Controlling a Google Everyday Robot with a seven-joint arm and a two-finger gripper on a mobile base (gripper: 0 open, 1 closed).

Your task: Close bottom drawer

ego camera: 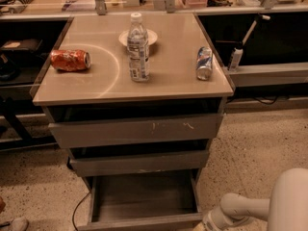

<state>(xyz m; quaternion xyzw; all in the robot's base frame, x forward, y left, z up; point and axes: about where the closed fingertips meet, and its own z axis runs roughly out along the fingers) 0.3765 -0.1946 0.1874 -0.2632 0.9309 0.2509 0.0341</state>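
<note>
The bottom drawer (144, 196) is the lowest and narrowest of three grey drawers. It stands pulled out, and its shallow tray looks empty. Its low front panel (144, 223) lies at the bottom edge of the view. My white arm (250, 208) comes in from the lower right. Its wrist end (211, 221) sits just right of the drawer's front right corner. The gripper itself is below the frame and out of view.
The top drawer (137, 129) with pale scratches and the middle drawer (139, 162) sit slightly open above. On the cabinet top (168, 81) are a lying red can (70, 60), a water bottle (138, 49), a small plate (138, 36) and a blue-white can (204, 63). A cable (79, 208) lies on the floor at left.
</note>
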